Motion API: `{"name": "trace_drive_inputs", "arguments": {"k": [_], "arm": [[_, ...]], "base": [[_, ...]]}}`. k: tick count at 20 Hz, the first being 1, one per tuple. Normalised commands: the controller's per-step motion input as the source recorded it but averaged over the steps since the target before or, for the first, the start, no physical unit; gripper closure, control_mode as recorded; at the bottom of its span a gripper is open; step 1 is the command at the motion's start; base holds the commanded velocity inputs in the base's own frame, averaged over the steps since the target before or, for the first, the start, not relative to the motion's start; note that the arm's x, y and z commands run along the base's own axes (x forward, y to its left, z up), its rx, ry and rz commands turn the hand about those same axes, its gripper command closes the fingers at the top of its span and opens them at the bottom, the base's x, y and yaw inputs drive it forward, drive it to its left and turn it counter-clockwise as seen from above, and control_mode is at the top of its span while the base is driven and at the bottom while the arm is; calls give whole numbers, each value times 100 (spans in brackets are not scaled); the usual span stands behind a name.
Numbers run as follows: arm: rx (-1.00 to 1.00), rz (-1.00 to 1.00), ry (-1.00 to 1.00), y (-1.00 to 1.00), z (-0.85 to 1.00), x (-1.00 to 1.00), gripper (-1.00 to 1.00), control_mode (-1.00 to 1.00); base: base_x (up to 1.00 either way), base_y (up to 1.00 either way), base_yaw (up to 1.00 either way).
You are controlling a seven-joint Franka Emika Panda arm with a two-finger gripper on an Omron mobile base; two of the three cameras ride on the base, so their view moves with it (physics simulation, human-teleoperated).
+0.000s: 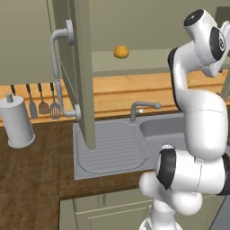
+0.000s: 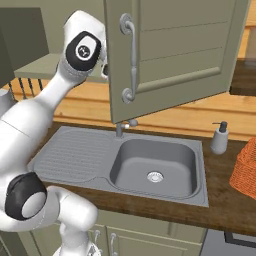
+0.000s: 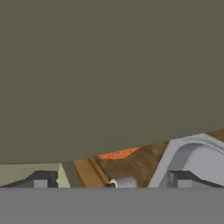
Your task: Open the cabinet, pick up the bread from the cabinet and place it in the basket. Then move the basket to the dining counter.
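Olive-grey cabinet [image 1: 83, 67] doors hang open over my sink [image 2: 150, 165].
I see the bread [image 1: 121, 51] sitting alone on the cabinet shelf, my gripper [image 3: 113, 180] spread wide with nothing between its fingertips, and the orange basket [image 2: 245, 167] on the counter right of the sink.

Even, diffuse rendered light seen throughout; no single source made out. Soft shading noted inside sink [image 2: 152, 167] basin below pincer [image 3: 113, 179], faint highlights on white arm [image 1: 200, 112] (no harsh glare). Weak shadow cast under open cabinet [image 1: 83, 67] door. Textures rendered coarse, edges slightly soft. Hand view dim, flat olive surface just ahead of pincer blurred, featureless.
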Motion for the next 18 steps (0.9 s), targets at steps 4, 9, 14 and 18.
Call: {"name": "trace_drive_inputs", "arguments": {"k": [4, 9, 14, 18], "arm": [[0, -29, -13, -65, 0, 0, -100, -100], [0, -32, -12, -64, 0, -14, -100, -100], [-1, -33, -12, -65, 0, -1, -100, -100], [0, -28, -11, -39, 1, 0, -100, -100]], "base": [[0, 0, 0], [0, 0, 0], [0, 0, 0], [0, 0, 0]]}}
